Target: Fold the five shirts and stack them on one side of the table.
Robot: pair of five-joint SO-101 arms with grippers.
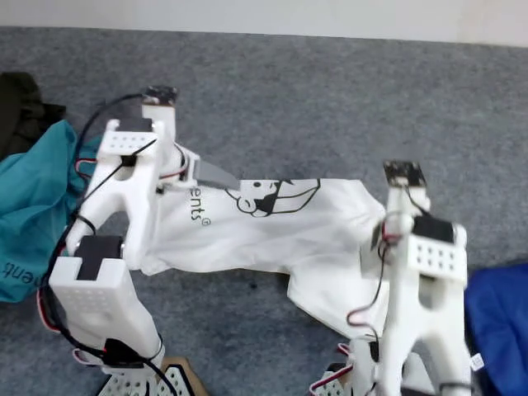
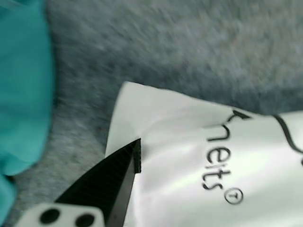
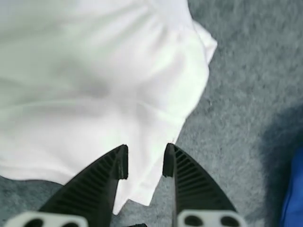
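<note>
1. white cotton shirt with black printed lettering and line drawing [image 1: 272, 231]: lies crumpled and partly spread at the centre of the grey felt-like table top [image 1: 330, 99], long axis running from 9 to 3 o'clock, print facing up.
2. left gripper [image 2: 137, 156]: at the white shirt's 10 o'clock corner, black tip touching the cloth just beside the lettering. whether it is closed on the fabric or not, i cannot tell.
3. right gripper [image 3: 144, 163]: at the white shirt's 4 o'clock edge, low over the hem, jaws apart by a narrow gap with white cloth showing in that gap.
4. teal shirt, bunched [image 1: 33, 206]: at 9 o'clock on the table, near the white shirt's corner but apart from it.
5. blue shirt, heaped [image 1: 499, 322]: at 4 o'clock, at the table's edge, apart from the white shirt.
6. dark green-black garment, heaped [image 1: 21, 107]: at 10 o'clock, touching the teal shirt.
</note>
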